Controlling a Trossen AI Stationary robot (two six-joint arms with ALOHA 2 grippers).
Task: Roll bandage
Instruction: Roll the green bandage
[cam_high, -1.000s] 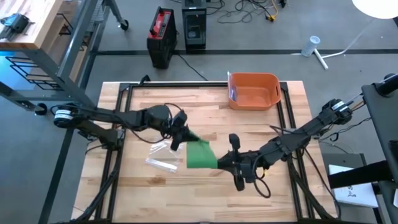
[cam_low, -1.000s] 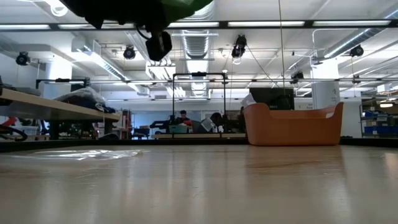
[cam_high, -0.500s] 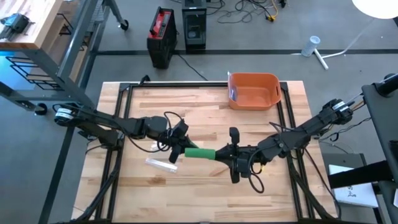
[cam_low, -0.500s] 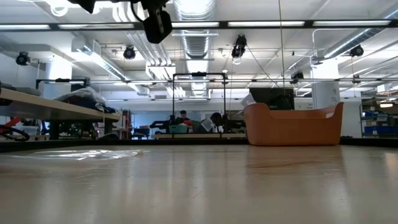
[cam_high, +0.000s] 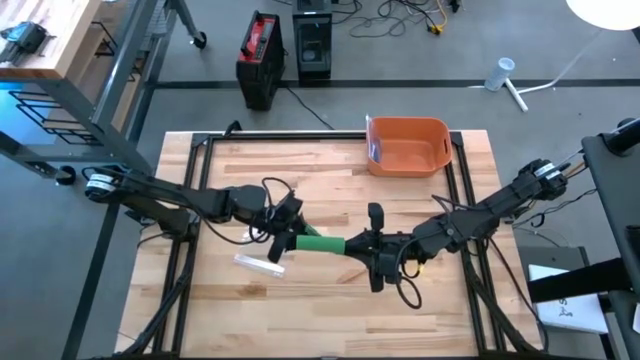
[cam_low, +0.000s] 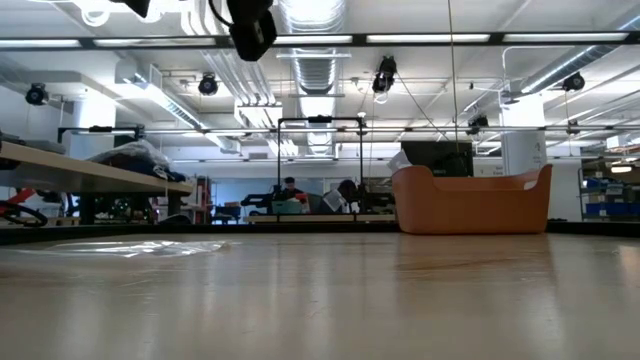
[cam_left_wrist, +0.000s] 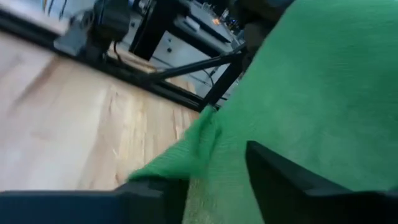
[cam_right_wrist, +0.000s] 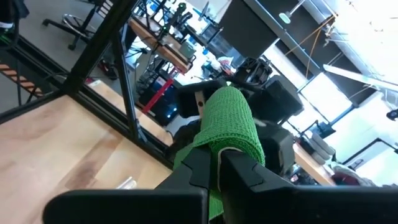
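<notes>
My left fingers (cam_high: 287, 237) had just loosened on the green bandage (cam_high: 322, 244), now bunched into a narrow strip left of the orange bin (cam_high: 408, 146); my right fingers (cam_high: 364, 246) stayed clamped on it, so rolling continued.

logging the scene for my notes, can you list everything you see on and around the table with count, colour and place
bandage: one, green, stretched above the table's middle between both grippers
plastic wrapper: one, clear, on the table by the left gripper
bin: one, orange, at the table's far edge
table: one, light wood with a black frame
battery pack: one, red and black, on the floor beyond the table
left gripper: one, dark, at the bandage's left end
right gripper: one, dark, shut on the bandage's right end
</notes>
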